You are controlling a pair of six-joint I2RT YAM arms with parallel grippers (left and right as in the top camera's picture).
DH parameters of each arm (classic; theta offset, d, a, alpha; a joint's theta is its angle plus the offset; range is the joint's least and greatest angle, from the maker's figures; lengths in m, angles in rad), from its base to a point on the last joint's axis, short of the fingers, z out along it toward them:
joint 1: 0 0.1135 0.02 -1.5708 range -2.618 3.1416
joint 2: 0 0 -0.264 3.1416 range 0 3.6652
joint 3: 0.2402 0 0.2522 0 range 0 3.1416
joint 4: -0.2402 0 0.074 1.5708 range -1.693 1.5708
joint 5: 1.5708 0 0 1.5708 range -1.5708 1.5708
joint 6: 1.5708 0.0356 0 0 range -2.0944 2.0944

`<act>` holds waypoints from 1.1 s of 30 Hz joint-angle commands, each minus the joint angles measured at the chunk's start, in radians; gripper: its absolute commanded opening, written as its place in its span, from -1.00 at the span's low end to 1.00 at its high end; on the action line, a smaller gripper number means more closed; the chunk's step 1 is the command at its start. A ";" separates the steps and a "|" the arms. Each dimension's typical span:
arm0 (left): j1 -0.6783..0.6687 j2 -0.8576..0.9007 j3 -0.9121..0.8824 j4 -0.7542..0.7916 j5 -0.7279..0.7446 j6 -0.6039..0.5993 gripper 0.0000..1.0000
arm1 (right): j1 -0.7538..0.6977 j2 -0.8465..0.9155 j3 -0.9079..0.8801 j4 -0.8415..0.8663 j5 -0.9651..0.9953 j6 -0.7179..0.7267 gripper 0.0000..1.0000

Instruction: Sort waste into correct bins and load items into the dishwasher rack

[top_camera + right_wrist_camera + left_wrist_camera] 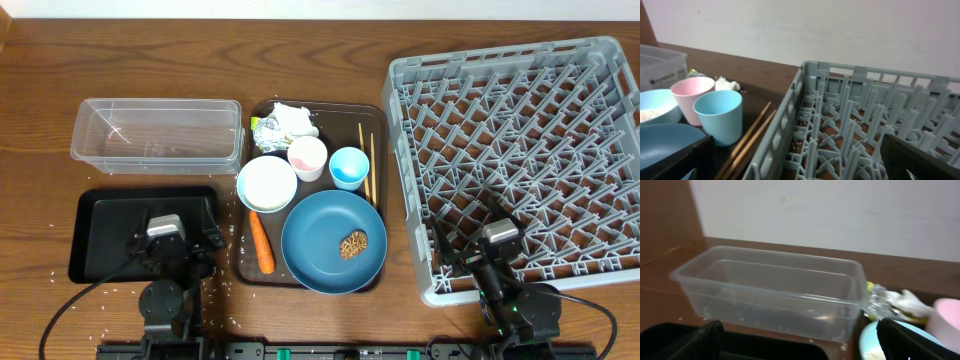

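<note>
Clear plastic rectangular tub (160, 104) sits back left in your overhead view. The shallow black rectangular tray (100, 240) is just in front of it, and your left gripper (166, 230) is above that tray's right half. Centre: the brown serving tray (335, 122) carries crumpled white tissue (292, 118), silver and yellow-green wrapper (265, 132), small pink cup (307, 157), small light-blue cup (349, 167), white bowl (267, 183), orange carrot (261, 242), thin wooden chopsticks (366, 165) near its right edge, and large blue plate (315, 238) with a brown food lump (353, 245) on it. Loose white rice grains (226, 236) dot the wooden table (320, 50) beside the black tray. Large grey plastic dishwasher rack (405, 180) fills the right; your right gripper (497, 240) hangs over its near edge, toward the left corner.

Left wrist view: fingers (695, 342) spread wide, nothing between them. The tub lies straight ahead, with wrapper and tissue beyond its right end.

Right wrist view: fingers (920, 160) likewise parted and holding nothing. The rack's wall is ahead, chopsticks lying just beside it, and the two cups side by side further left.
</note>
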 commanded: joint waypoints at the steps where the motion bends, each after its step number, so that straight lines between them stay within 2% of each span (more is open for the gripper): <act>1: 0.004 -0.007 -0.014 0.014 0.210 -0.002 0.96 | -0.008 -0.005 0.003 0.034 -0.095 0.040 0.99; 4: 0.004 -0.007 0.018 0.132 0.330 -0.101 0.96 | -0.008 -0.005 0.043 0.060 -0.173 0.107 0.99; 6: 0.004 -0.006 0.055 0.185 0.339 -0.167 0.96 | -0.008 -0.005 0.100 0.039 -0.189 0.155 0.99; 9: 0.004 0.025 0.166 0.139 0.348 -0.188 0.96 | -0.008 0.018 0.220 -0.037 -0.189 0.161 0.98; 15: 0.004 0.270 0.509 -0.109 0.436 -0.194 0.96 | -0.008 0.243 0.511 -0.230 -0.135 0.161 0.99; 22: 0.003 0.718 1.012 -0.563 0.537 -0.193 0.96 | -0.008 0.657 0.864 -0.523 -0.138 0.160 0.98; 25: 0.003 0.875 1.173 -0.727 0.546 -0.193 0.96 | -0.008 0.830 1.001 -0.624 -0.139 0.135 0.99; 29: 0.004 1.005 1.224 -0.759 0.564 -0.211 0.96 | -0.008 0.998 1.100 -0.659 -0.148 0.100 0.99; 33: 0.004 1.117 1.224 -0.743 0.576 -0.260 0.96 | -0.008 1.082 1.109 -0.667 -0.218 0.101 0.98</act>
